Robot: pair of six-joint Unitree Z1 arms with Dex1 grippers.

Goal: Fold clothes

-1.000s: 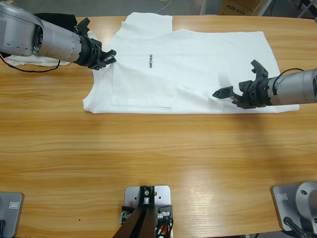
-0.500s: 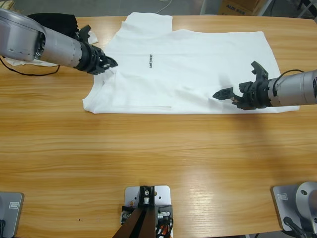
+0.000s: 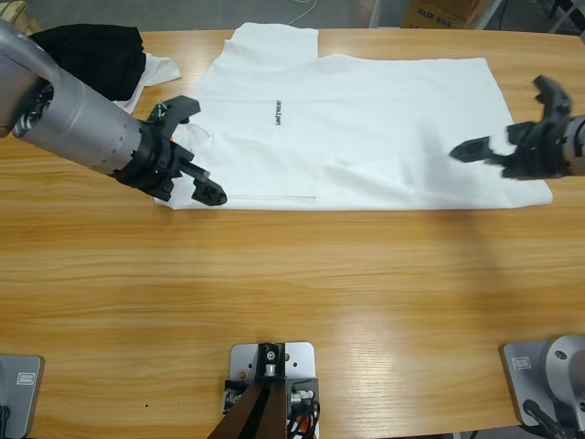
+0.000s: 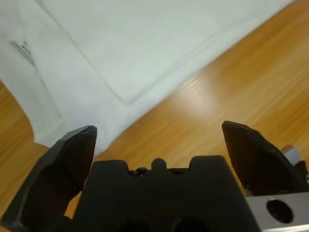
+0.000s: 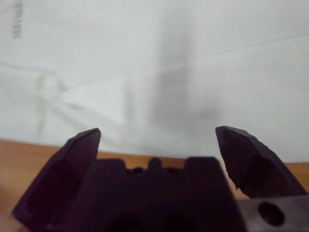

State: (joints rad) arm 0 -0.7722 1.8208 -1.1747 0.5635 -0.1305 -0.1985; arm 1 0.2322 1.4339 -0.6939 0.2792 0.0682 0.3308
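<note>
White cotton T-shirt (image 3: 366,137) lies flat, partly folded, along the wooden tabletop's (image 3: 292,283) far edge | left gripper (image 3: 194,151) spread, empty, at its corner | right gripper (image 3: 512,119) spread, empty, over the hem end

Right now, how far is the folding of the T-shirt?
Early stage. Done: the T-shirt lies flat on the table, and one sleeve side looks folded in over its body near the print. In hand: nothing; the left gripper is open at the shirt's near corner, and the right gripper is open over the hem end. Left: the main folds, since the shirt is mostly spread out.
</note>
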